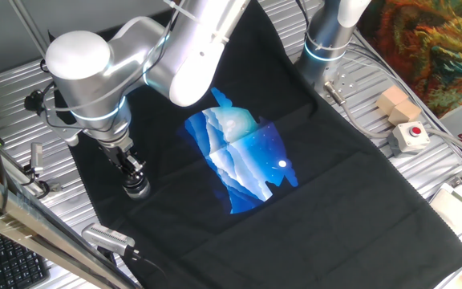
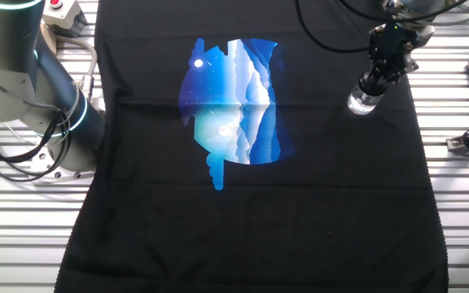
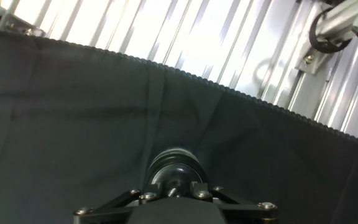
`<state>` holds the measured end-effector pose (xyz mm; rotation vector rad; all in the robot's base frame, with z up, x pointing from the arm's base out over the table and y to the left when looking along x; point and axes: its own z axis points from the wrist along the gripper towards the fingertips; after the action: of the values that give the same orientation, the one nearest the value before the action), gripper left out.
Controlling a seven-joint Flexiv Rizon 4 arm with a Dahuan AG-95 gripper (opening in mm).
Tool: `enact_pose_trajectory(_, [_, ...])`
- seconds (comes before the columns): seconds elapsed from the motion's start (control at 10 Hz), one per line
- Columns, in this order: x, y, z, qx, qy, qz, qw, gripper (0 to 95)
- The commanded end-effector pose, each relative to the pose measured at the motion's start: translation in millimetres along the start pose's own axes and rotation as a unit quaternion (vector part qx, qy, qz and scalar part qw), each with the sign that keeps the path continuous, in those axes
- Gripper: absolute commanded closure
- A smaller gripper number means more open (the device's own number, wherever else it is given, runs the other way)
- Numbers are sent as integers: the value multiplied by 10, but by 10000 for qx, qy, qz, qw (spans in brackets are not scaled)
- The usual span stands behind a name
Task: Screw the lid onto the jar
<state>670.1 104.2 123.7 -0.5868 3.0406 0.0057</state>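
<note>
Hand view: tool clamped on lid, atop upright jar, axis vertical, above black cloth

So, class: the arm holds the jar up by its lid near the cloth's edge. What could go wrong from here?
1. The jar hangs by its lid above the soft black cloth; nothing else holds it, so it may fall if the lid comes loose.
2. The joint looks small in the outer views, so a tilted, cross-threaded lid could go unnoticed.
3. The jar hangs close to the cloth's edge; a sideways move might bring it over the metal slats.
</note>
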Motion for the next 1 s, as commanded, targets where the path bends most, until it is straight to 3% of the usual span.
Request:
enact_pose_trajectory(0.1, [1,-5,4,-7,-5,142,9999,950])
enact_pose_trajectory(1.0, [3,-13,2,-28,-51,849,9964,950])
